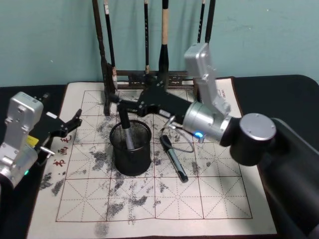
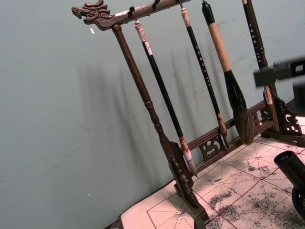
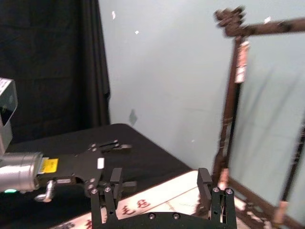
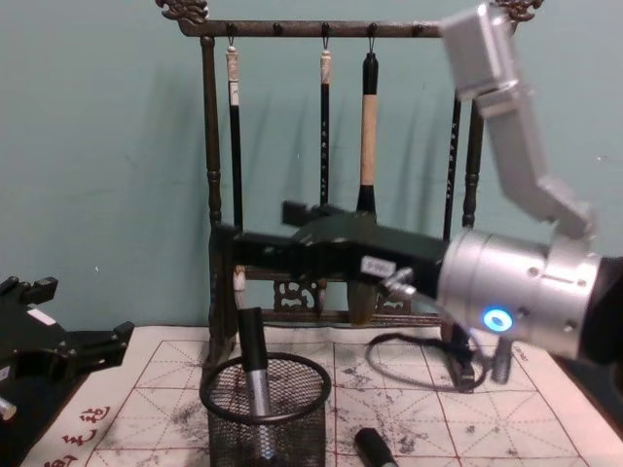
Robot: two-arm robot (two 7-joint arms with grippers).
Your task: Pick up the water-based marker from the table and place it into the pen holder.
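The black wire-mesh pen holder (image 1: 131, 149) (image 4: 265, 409) stands on the calligraphy mat of the table (image 1: 209, 199). A dark water-based marker (image 1: 127, 134) (image 4: 255, 375) with a grey band stands tilted inside it, its top above the rim. Just above that top hovers my right gripper (image 1: 115, 102) (image 4: 243, 233) (image 3: 160, 183), open with nothing between its fingers. A second black marker (image 1: 173, 158) (image 4: 375, 448) lies on the mat to the right of the holder. At the mat's left edge my left gripper (image 1: 67, 127) (image 4: 58, 355) rests open and holds nothing.
A tall dark wooden brush rack (image 1: 149, 77) (image 2: 162, 138) (image 4: 331, 29) with several hanging brushes stands behind the holder, against the teal wall. A thin cable loop (image 1: 182, 142) hangs from my right arm. The mat's front half is smudged with grey ink.
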